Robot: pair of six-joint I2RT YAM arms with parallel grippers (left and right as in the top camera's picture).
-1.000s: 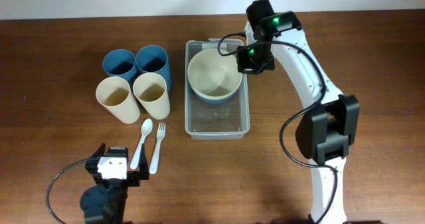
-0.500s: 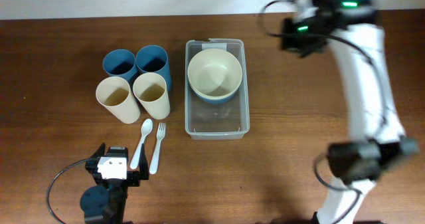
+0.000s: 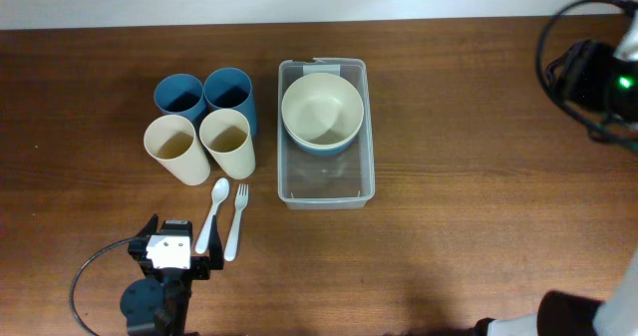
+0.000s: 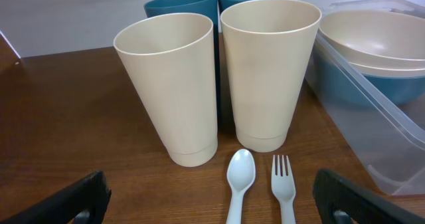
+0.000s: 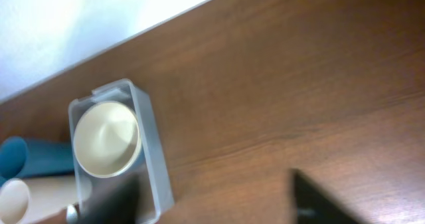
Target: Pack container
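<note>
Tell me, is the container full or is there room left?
Partly filled. A cream bowl nested in a blue bowl takes up the container's far half; the near half is bare.

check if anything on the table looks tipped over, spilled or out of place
Nothing stands out. The two blue cups and two cream cups stand upright in a tight cluster. The cream bowl sits nested in a blue bowl inside the container. The spoon and fork lie side by side. No spills or damage show.
</note>
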